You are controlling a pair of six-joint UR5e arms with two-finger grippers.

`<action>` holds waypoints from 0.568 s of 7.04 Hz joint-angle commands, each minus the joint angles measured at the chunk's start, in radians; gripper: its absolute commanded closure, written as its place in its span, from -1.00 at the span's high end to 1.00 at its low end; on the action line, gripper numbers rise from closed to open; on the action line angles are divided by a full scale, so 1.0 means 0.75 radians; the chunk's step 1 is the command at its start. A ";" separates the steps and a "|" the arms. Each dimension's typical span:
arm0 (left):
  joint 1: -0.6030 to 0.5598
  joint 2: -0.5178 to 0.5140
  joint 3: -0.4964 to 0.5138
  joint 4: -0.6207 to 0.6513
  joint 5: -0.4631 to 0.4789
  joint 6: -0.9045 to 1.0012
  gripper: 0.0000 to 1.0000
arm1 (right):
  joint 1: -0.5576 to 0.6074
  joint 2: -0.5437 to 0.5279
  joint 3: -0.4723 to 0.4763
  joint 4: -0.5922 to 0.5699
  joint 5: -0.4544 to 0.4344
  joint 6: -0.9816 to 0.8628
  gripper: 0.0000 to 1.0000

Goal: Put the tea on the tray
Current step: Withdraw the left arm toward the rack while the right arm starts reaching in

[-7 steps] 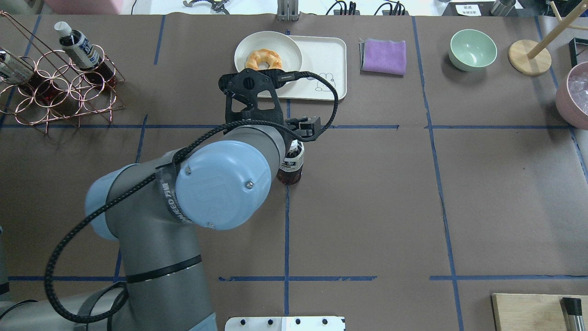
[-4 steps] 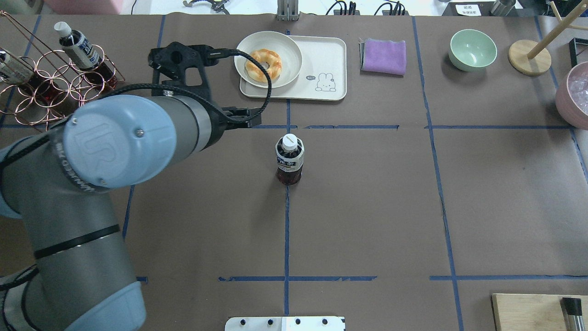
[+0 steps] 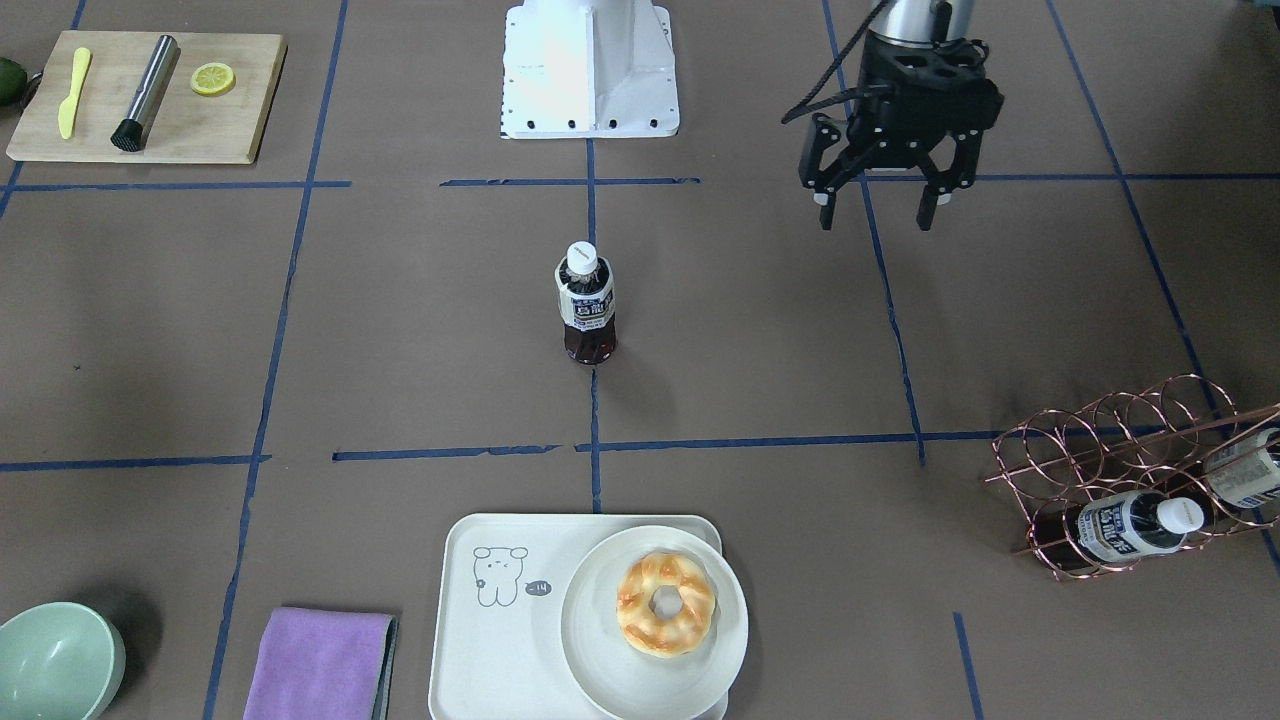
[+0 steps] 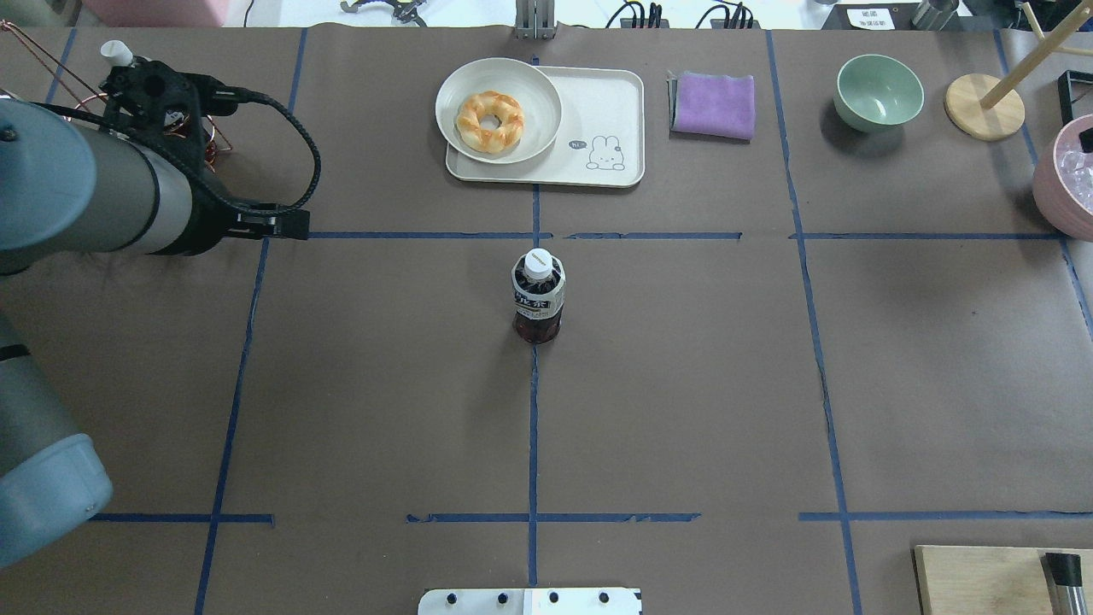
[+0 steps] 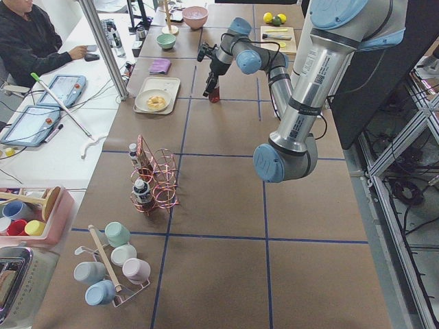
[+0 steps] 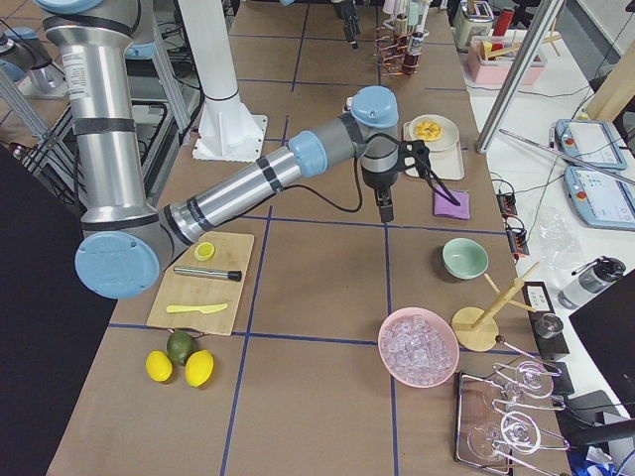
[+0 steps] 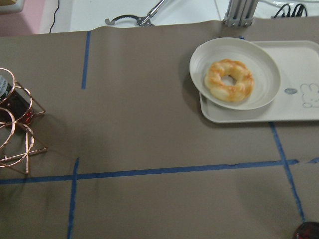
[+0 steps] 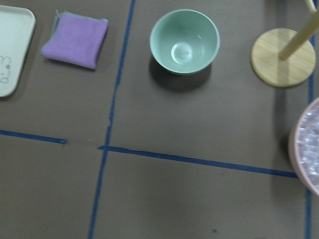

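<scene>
the tea (image 4: 538,295) stands upright on the brown table cover (image 4: 683,384), right on a lengthwise blue tape line (image 4: 533,427), white cap up, with nothing touching it. the tray (image 4: 602,102) lies well apart from it, farther from the robot along that same line and beyond a cross stripe of tape. a round white plate (image 4: 536,92) holding a doughnut (image 4: 490,120) sits on the tray's left end in the overhead view, lapping over its edge, and a small line drawing shows on the other end. the left gripper (image 3: 875,212) hangs above the table off to the robot's left, well apart from the tea, fingers spread wide with nothing between them. the right gripper (image 6: 385,203) shows only from the side, on the near arm above the table; i cannot tell whether it is spread or closed. its wrist camera looks down on a purple cloth (image 8: 76,39) and a green bowl (image 8: 185,41). a copper wire rack (image 3: 1110,440) holds two more bottles (image 3: 1130,525).
</scene>
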 commanded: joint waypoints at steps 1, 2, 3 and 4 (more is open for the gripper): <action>-0.155 0.205 -0.028 -0.011 -0.180 0.216 1.00 | -0.271 0.218 0.055 -0.042 -0.127 0.437 1.00; -0.264 0.267 -0.016 -0.011 -0.323 0.347 1.00 | -0.371 0.367 0.055 -0.162 -0.166 0.588 1.00; -0.330 0.324 -0.004 -0.011 -0.385 0.474 1.00 | -0.482 0.526 0.053 -0.301 -0.233 0.732 1.00; -0.375 0.353 0.037 -0.013 -0.392 0.556 1.00 | -0.618 0.631 0.049 -0.343 -0.343 0.818 1.00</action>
